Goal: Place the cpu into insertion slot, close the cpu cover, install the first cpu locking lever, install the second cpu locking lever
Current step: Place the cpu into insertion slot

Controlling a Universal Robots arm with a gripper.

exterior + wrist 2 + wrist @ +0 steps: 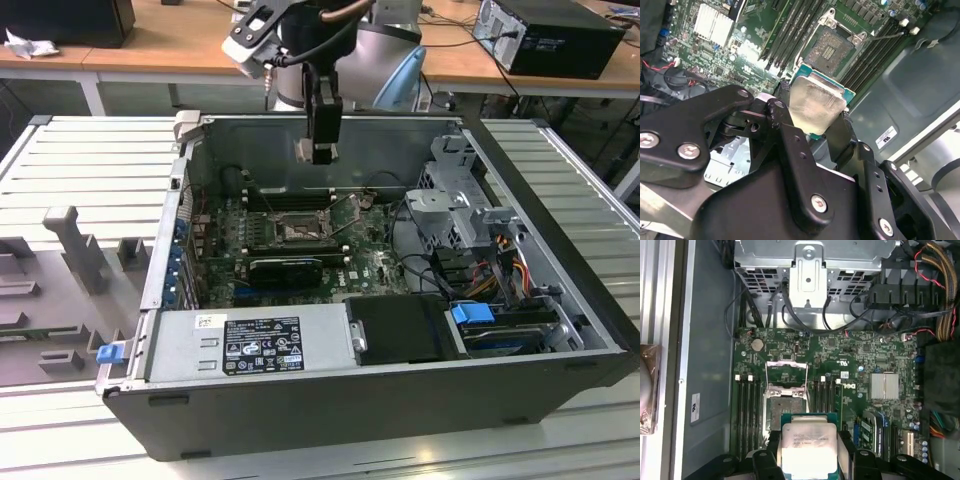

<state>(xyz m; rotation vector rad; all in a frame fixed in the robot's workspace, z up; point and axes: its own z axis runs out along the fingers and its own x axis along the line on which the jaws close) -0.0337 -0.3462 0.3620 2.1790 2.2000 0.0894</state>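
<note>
My gripper (816, 116) is clamped on the cpu (815, 102). The two black fingers (786, 117) pinch it by opposite edges, and its pale metal top faces the camera in both wrist views. In the first wrist view the cpu (807, 445) sits squarely between the fingers, green edging showing round its rim.

In the exterior view the gripper (322, 152) hangs over the far part of the open computer case (400, 385), up near the level of the far wall, so the chip is in the air and clear of the board.

Below it lies the insertion slot (297, 228), a dark square recess in the green motherboard (375, 262). I see the same slot (785, 407) in the first wrist view just beyond the held chip, with nothing seated in it. Its contact field also shows bare in the second wrist view (832, 47).

The cpu cover (786, 374) is swung up and open on the side of the slot away from the gripper.

Black memory slots (747, 407) run along either side of the socket. A finned silver heatsink (884, 386) sits further along the board.

The power supply (250, 345) fills the near edge of the case. A drive cage (450, 200) with bundled cables (505, 260) stands on the exterior view's right. The case rests on a slatted metal table (90, 170).
</note>
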